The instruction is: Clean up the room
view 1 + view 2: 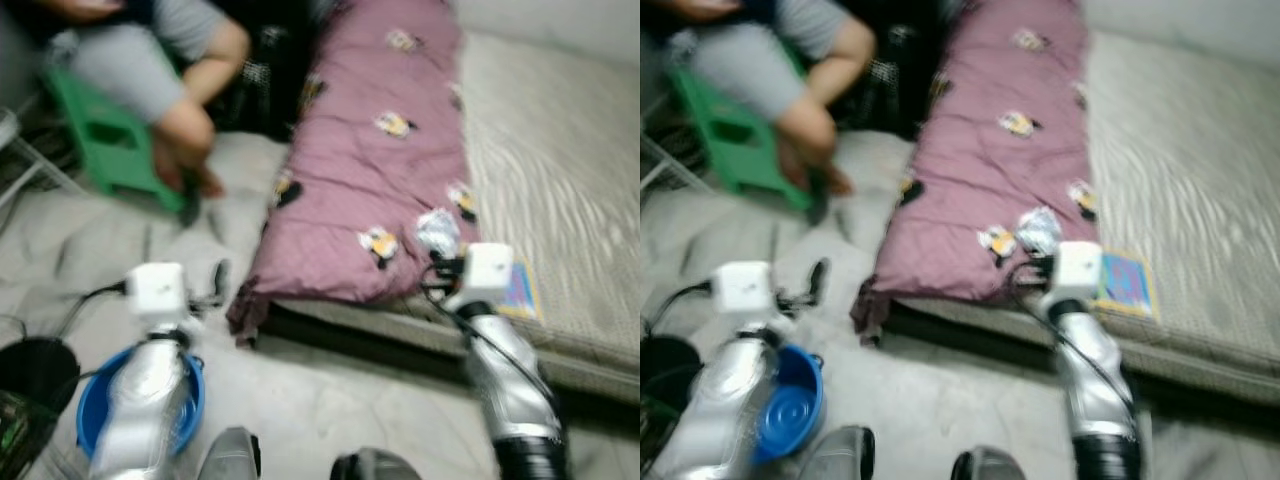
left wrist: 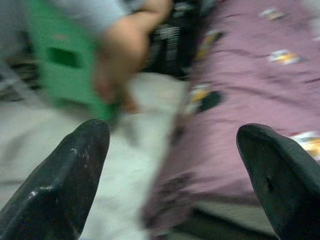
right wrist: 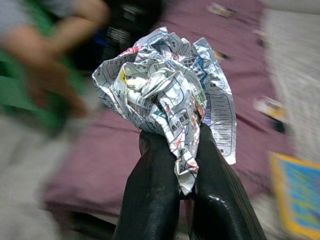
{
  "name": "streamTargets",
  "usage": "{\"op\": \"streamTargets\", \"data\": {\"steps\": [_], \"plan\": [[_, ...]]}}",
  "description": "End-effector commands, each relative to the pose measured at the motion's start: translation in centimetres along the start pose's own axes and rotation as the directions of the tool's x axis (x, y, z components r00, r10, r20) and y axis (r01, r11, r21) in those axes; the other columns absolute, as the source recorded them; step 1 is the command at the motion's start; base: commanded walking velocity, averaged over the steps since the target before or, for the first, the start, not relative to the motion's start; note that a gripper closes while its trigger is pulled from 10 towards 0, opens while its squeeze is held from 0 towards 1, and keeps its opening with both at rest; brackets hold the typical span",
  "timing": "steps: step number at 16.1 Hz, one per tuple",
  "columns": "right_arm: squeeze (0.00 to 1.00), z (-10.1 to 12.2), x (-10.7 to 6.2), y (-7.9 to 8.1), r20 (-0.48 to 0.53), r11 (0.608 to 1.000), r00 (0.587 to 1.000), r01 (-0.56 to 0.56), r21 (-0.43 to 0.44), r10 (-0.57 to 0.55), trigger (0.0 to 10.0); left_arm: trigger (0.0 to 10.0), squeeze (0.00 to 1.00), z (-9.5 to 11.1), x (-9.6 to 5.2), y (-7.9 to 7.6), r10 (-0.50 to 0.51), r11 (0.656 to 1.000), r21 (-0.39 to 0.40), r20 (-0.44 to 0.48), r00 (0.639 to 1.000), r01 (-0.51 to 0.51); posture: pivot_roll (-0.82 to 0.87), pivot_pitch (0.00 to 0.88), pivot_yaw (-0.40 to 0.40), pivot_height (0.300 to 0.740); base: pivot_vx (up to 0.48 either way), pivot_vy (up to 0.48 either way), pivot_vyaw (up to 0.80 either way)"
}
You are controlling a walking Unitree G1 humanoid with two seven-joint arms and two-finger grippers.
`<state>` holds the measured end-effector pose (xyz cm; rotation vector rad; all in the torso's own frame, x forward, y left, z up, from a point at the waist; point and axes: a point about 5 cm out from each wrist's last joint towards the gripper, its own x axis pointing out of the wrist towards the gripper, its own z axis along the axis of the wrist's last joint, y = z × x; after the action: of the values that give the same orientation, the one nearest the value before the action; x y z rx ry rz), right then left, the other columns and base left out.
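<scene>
Blue basin (image 1: 190, 405) beside purple-quilted mattress (image 1: 560, 180)

Left claw (image 2: 172, 150) raised at 10 o'clock, fingers spread wide, nothing between. Right claw (image 3: 182, 150) extended toward 1 o'clock, fingers pinched tight on crumpled paper (image 3: 167, 92).

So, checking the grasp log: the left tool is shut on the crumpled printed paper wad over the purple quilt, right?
Wrong arm. The right tool is shut on the crumpled printed paper wad over the purple quilt, as the right wrist view shows.
</scene>
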<state>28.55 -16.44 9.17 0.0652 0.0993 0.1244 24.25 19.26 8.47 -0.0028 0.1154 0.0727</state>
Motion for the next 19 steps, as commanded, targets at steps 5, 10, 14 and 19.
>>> {"op": "streamTargets", "data": {"steps": [5, 10, 14, 19], "plan": [[0.0, 0.0, -0.02, -0.47, -0.002, 1.0, 1.0, 0.006, -0.019, -0.006, 10.0, 10.0, 0.0, 0.81, 0.31, -1.11, -0.056, 0.998, -0.025, 0.03, 0.998, 0.057, 0.02, 0.119, -0.063, 0.74, 0.0, 0.0, 0.71], [0.0, -0.04, 0.19, -0.33, -0.006, 1.0, 1.0, 0.0, -0.022, 0.0, 10.0, 10.0, 0.0, 0.82, 0.32, -1.01, -0.037, 0.999, -0.024, 0.036, 0.999, 0.038, 0.03, 0.13, -0.065, 0.74, 0.0, 0.0, 0.5], [0.0, -0.03, 0.29, -0.26, -0.005, 1.0, 1.0, -0.005, -0.023, 0.004, 10.0, 10.0, 0.0, 0.91, 0.51, -1.16, -0.055, 0.998, -0.024, 0.036, 0.998, 0.056, 0.02, 0.131, -0.063, 0.74, 0.0, 0.0, 0.14], [0.0, -0.03, 0.32, -0.18, -0.004, 1.0, 1.0, -0.009, -0.021, 0.009, 10.0, 10.0, 0.0, 1.0, 0.66, -1.45, -0.072, 0.997, -0.027, 0.037, 0.997, 0.073, 0.02, 0.132, -0.061, 0.74, 0.0, 0.0, 0.11]]}}
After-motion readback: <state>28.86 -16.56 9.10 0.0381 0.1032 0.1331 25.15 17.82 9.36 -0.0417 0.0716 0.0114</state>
